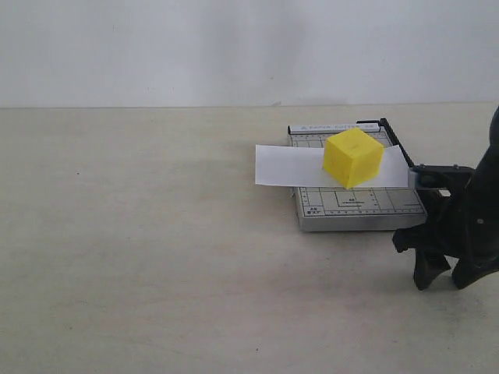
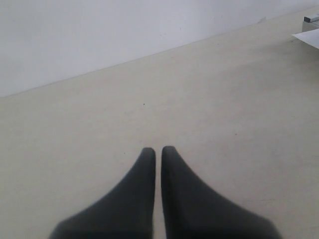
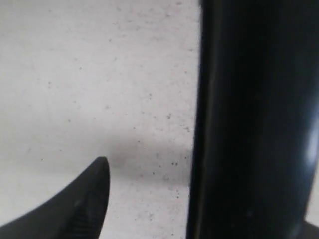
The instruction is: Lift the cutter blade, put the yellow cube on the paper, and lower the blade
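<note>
The yellow cube [image 1: 353,157] sits on the white paper [image 1: 284,165], which lies across the grey gridded trimmer base [image 1: 355,204]. The cutter blade [image 1: 398,145] lies low along the base's right edge, and its front end disappears behind my right gripper [image 1: 450,273]. That gripper stands at the base's front right corner, open. In the right wrist view the thick black handle [image 3: 249,119] fills one side and one finger [image 3: 92,199] shows apart from it; the other finger is hidden. My left gripper [image 2: 158,149] is shut on nothing, over bare table.
A pale table [image 1: 156,257] runs back to a white wall [image 1: 195,47]. The left wrist view catches only a corner of the paper [image 2: 310,38] and of the trimmer base [image 2: 312,19] at its far edge.
</note>
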`<state>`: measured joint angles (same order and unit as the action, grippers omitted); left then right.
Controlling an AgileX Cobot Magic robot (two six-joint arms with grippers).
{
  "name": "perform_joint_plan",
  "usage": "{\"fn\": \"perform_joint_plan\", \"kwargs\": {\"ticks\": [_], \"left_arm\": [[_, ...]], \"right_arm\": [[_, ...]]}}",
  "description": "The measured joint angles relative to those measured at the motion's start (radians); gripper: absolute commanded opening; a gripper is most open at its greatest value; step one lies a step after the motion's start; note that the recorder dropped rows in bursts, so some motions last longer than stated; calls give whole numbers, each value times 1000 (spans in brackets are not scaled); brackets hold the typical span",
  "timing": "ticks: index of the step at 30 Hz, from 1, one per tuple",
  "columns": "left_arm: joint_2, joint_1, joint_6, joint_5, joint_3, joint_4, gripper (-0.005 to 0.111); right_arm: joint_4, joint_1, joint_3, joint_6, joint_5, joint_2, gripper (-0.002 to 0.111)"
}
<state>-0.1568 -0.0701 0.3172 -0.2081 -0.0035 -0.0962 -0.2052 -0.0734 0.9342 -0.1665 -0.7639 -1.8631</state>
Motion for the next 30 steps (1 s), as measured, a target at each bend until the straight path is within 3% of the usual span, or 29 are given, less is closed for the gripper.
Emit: {"fn": "perform_joint_plan", "kwargs": {"ticks": [9, 19, 21, 23, 25, 26, 30], "left_arm": [[0, 0, 0, 2, 0, 0, 4], [0, 0, 0, 2, 0, 0, 4], [0, 0, 0, 2, 0, 0, 4], [0, 0, 0, 2, 0, 0, 4], [0, 0, 0, 2, 0, 0, 4], [0, 0, 0, 2, 0, 0, 4], [0, 0, 0, 2, 0, 0, 4]], "right_arm": [[62, -7, -15, 64, -150, 35, 55], [123, -7, -16, 194, -289, 391, 54], [124, -7, -16, 228, -299, 488, 46], [124, -7, -18, 269, -274, 605, 29], [122, -7, -30, 295, -202, 732, 5], [120, -7, -46, 299, -143, 815, 0], [116, -7, -151, 246, 109, 1181, 0]]}}
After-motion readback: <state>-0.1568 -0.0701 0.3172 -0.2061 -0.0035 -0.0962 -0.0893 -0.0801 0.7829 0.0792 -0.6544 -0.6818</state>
